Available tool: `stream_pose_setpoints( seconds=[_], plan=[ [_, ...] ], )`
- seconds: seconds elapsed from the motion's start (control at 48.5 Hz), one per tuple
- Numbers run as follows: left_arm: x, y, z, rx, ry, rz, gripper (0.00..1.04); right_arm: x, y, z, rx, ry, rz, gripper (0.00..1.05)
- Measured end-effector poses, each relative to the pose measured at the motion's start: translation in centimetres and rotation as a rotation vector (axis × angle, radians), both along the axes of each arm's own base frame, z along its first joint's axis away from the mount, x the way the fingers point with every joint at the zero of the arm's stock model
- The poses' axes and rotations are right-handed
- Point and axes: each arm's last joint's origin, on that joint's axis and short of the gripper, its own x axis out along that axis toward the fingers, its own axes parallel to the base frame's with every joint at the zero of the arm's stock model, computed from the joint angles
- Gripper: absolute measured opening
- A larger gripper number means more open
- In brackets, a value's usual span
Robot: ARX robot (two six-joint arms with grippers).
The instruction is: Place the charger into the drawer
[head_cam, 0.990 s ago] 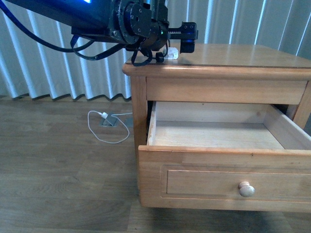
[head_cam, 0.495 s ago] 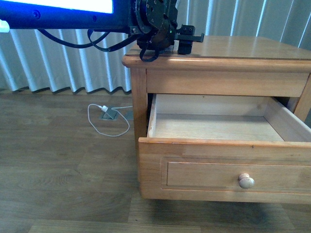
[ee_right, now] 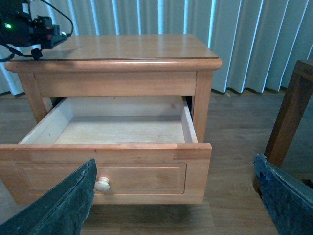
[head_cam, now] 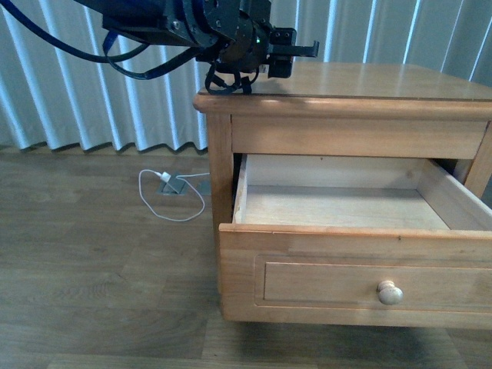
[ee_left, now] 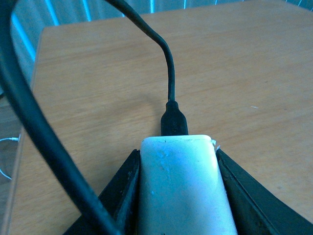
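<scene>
- Clamping the charger [ee_left: 181,191] by its white block, the left jaws press their black inner faces against both long sides of it, and the block's end pokes out past their tips.
- Held this way, the charger is over the left end of the nightstand [head_cam: 223,192] surface [head_cam: 369,81], outside the drawer [head_cam: 323,244]. I cannot tell whether it touches the wood.
- Low in front of the drawer, the right jaws stand wide apart, one at each lower corner of the right wrist view.
- Charger: a smooth, rounded white plastic block, faintly scuffed. A black connector [ee_left: 174,120] sits in its end, and a stiff black cable [ee_left: 169,73] rises from that and swings round in a big loop.
- From the front, that loop hangs at the surface's left front corner, under the left arm [head_cam: 154,23].
- Drawer: honey-coloured wood, pulled well out, with a recessed panel front, a pale bare-wood interior and a small round knob [head_cam: 390,293].
- Surface: glossy wood with a rounded edge.
- Floor [head_cam: 92,292]: grey-brown planks. On them a thin white cable [head_cam: 181,220] curls from a white plug [head_cam: 164,182]. Pale vertical blinds [head_cam: 77,100] hang behind.
- Count: one charger, one drawer, one knob, two pairs of jaws, one white cable.
</scene>
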Motion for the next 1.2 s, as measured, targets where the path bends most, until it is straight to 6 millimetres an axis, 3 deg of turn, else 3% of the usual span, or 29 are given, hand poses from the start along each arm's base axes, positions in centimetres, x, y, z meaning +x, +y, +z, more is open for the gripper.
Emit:
stream_pose_setpoints(
  seconds=[0.227, 0.412, 0.577, 0.845, 1.196],
  plan=[
    [-4.7, 1.8, 2.4, -0.041, -0.055, -0.056, 0.4, 0.0, 0.0, 0.0, 0.0, 0.0, 0.0, 0.96],
    [-9.2, 2.2, 1.0, -0.026, -0.029, -0.149, 0.4, 0.0, 0.0, 0.0, 0.0, 0.0, 0.0, 0.96],
    [-11.4, 1.3, -0.5, 0.008, 0.0, -0.229, 0.4, 0.0, 0.0, 0.0, 0.0, 0.0, 0.0, 0.96],
    [-12.1, -0.8, -2.1, 0.06, 0.026, -0.321, 0.4, 0.0, 0.0, 0.0, 0.0, 0.0, 0.0, 0.96],
    [-9.9, -4.7, -7.6, 0.114, 0.143, -0.392, 0.4, 0.0, 0.0, 0.0, 0.0, 0.0, 0.0, 0.96]
  ],
)
